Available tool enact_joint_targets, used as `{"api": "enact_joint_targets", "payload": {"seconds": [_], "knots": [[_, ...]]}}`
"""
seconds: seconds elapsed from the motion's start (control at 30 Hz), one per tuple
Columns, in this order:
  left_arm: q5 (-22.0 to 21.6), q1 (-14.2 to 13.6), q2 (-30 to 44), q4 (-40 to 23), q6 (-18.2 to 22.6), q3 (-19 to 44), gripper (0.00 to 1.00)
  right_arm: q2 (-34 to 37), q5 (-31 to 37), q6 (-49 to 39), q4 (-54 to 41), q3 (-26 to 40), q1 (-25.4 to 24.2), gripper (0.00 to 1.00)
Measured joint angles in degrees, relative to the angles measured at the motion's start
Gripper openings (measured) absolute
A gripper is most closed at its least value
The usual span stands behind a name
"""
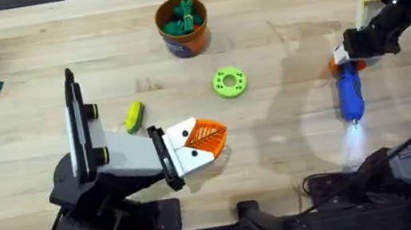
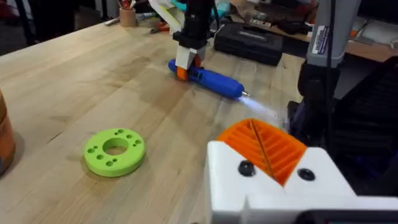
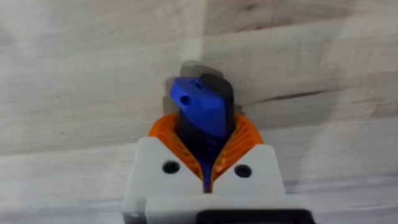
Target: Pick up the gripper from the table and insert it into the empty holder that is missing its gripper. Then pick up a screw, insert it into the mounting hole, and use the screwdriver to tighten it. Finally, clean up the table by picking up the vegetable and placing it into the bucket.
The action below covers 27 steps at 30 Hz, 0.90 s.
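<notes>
While the right gripper (image 1: pixel 345 58) has its orange-padded fingers clamped on the butt end of the blue screwdriver (image 1: pixel 349 95), which lies near the table's (image 1: pixel 291 151) right edge with its tip light glowing toward the front edge, the cleanup looks unfinished. The yellow-green vegetable (image 1: pixel 134 116) rests on the wood left of centre, well apart from the orange-brown bucket (image 1: pixel 183 26) near the back edge, which holds dark green toy pieces. The left gripper (image 1: pixel 207 140), fingers together and empty, hovers near the front edge, beside a lime-green disc (image 1: pixel 229 81). No holder or screw can be made out.
</notes>
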Motion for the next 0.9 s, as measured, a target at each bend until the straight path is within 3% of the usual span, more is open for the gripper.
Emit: {"api": "enact_joint_targets", "payload": {"seconds": [0.3,0.63,0.67,0.9], "knots": [[0.0,0.0,0.0,0.0,0.0,0.0,0.011,-3.1,-1.5,0.6,-4.9,0.4,0.0,0.029],[0.0,0.0,0.0,0.0,0.0,0.0,0.011,-22.4,-7.1,0.9,-5.7,0.8,0.1,0.029],[0.0,0.0,0.0,0.0,0.0,0.0,0.011,-28.0,-9.5,0.9,-5.9,0.9,0.3,0.029],[0.0,0.0,0.0,0.0,0.0,0.0,0.011,-39.5,-16.9,-0.4,-5.6,0.9,3.0,0.029]]}}
